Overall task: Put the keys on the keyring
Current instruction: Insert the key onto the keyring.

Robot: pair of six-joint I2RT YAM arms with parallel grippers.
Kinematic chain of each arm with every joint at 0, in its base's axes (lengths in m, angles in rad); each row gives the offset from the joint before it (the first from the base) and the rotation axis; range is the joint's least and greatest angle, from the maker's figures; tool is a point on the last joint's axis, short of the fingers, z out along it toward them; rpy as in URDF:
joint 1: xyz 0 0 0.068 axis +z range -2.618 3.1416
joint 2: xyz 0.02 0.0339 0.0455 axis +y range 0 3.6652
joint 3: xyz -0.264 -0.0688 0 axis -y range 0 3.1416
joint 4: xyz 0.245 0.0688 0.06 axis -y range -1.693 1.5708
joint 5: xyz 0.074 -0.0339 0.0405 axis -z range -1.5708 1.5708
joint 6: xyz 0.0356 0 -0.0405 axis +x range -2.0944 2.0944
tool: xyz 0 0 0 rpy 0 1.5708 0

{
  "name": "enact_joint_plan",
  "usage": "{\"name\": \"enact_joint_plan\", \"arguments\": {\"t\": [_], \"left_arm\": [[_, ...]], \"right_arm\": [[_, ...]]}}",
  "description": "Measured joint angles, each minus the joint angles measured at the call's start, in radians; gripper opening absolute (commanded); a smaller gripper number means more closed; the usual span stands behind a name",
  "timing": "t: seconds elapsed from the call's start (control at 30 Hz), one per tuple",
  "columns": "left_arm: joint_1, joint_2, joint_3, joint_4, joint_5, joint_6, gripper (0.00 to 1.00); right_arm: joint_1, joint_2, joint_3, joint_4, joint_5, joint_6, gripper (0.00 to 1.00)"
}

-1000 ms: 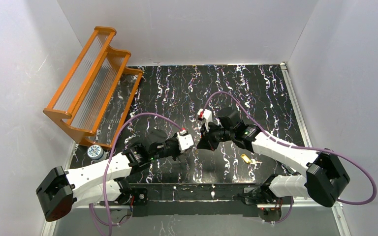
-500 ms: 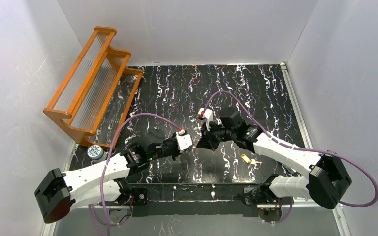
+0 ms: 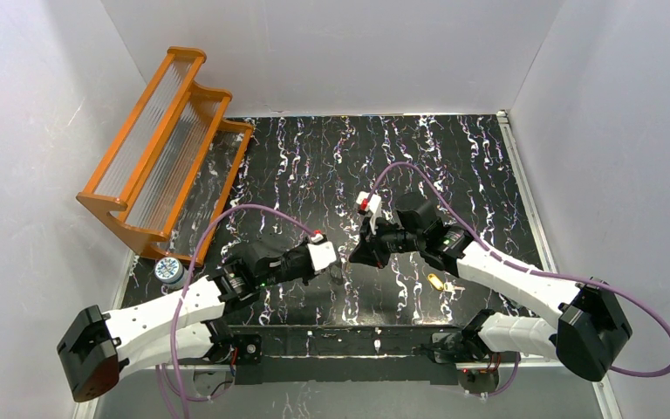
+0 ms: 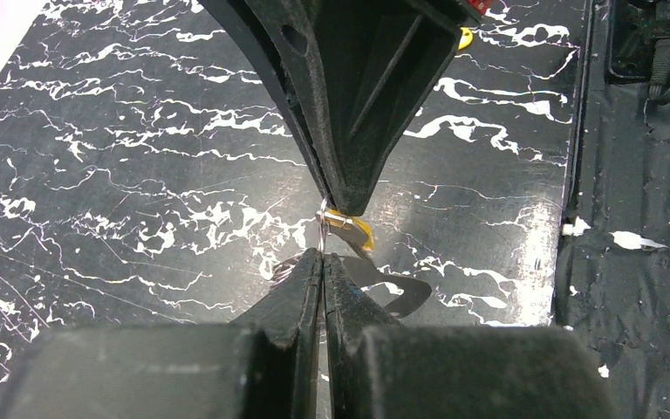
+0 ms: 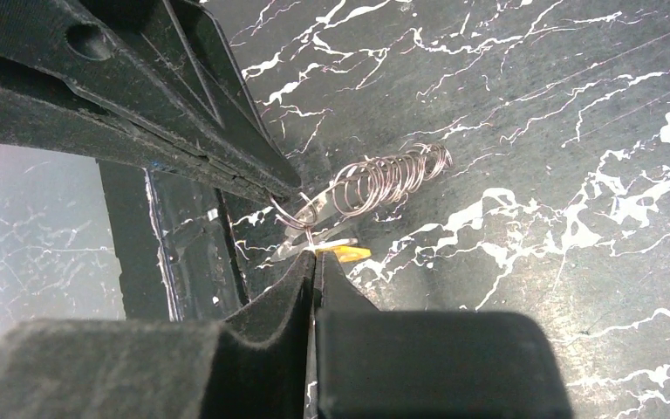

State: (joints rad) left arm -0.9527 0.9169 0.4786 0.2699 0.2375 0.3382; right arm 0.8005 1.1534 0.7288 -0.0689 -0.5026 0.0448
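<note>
- The bench point(image 3: 314, 157) has a black top veined with white. Both arms reach in from its near edge and meet close to its middle.
- The loose key point(image 3: 437, 282) lies flat on the bench nearest the arm bases. It is at about 4 o'clock from where the two tools meet and clear of both, beside the right forearm.
- A small round object point(image 3: 168, 270) with a pale patterned top sits by the left edge of the bench, at roughly 9 o'clock from the meeting point. It is just beside the near foot of the rack.
- The left tool point(image 4: 323, 262) is narrow, its two fingers pressed together on the thin wire of the keyring point(image 5: 384, 183). In the left wrist view the wire rises straight out of the fingertips toward 12 o'clock.
- The right tool point(image 5: 314, 262) is also narrow and pinches the held key point(image 5: 346, 253) at its very tip. In the right wrist view the yellow head sticks out toward 3 o'clock and the silver part toward 9 o'clock.
- The two tools stand tip to tip, almost touching, with the held key right against the small wire loop between them. Whether the key is already threaded on the loop I cannot tell.
- From that loop the keyring runs as a spring-like coil toward 2 o'clock in the right wrist view. Whether the coil rests on the bench or hangs just above it is unclear.
- The orange rack point(image 3: 161, 148), with ribbed clear panels, stands farthest away at 10 o'clock, against the left wall.
</note>
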Motion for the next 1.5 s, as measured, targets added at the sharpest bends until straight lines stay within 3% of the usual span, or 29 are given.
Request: {"name": "enact_joint_plan", "arguments": {"t": [0.13,0.43,0.8,1.0,1.3,1.5], "left_arm": [[0.0,-0.013,-0.011,0.007,0.004,0.003,0.0],[0.0,-0.041,-0.029,0.023,0.008,0.01,0.0],[0.0,-0.106,-0.118,0.109,0.029,0.032,0.0],[0.0,-0.162,-0.183,0.196,0.073,0.044,0.0],[0.0,-0.176,-0.206,0.27,0.134,0.043,0.0],[0.0,-0.169,-0.206,0.283,0.146,0.043,0.0]], "right_arm": [[0.0,-0.001,-0.007,0.01,0.004,-0.001,0.27],[-0.002,-0.085,-0.049,0.049,0.033,-0.017,0.39],[-0.002,-0.27,-0.195,0.22,0.035,-0.068,0.43],[-0.002,-0.379,-0.388,0.454,-0.099,-0.181,0.41],[-0.002,-0.264,-0.443,0.695,-0.265,-0.232,0.41],[-0.002,-0.238,-0.443,0.801,-0.283,-0.224,0.51]]}}
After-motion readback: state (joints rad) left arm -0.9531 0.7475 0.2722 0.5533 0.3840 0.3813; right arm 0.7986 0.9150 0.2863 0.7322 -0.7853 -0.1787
